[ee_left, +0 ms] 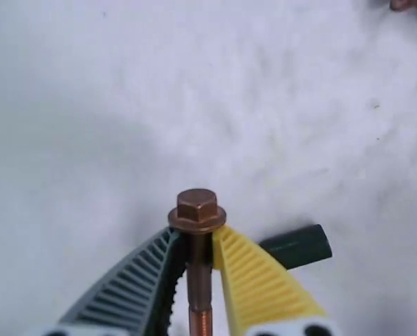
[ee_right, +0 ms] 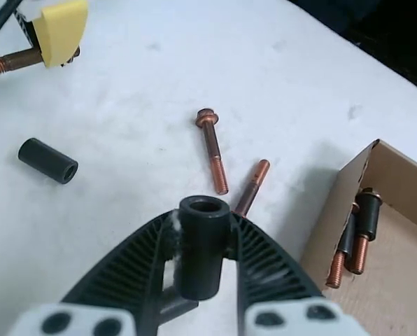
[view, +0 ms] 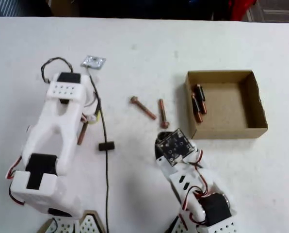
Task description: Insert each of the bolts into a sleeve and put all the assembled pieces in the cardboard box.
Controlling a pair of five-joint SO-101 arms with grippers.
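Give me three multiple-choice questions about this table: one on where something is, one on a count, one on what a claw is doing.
1. Where do the assembled pieces lie?
A) in the cardboard box
B) on the floor
C) in a drawer

2. How many loose bolts lie on the table?
A) one
B) two
C) five

3. What is the right gripper doing?
A) standing open
B) shut on a black sleeve
C) shut on a bolt

Answers:
1 A: both pieces lie inside the box, by one wall.
2 B: two bolts lie side by side on the table between the arms and the box.
3 B: the right gripper's fingers pinch the sleeve from both sides.
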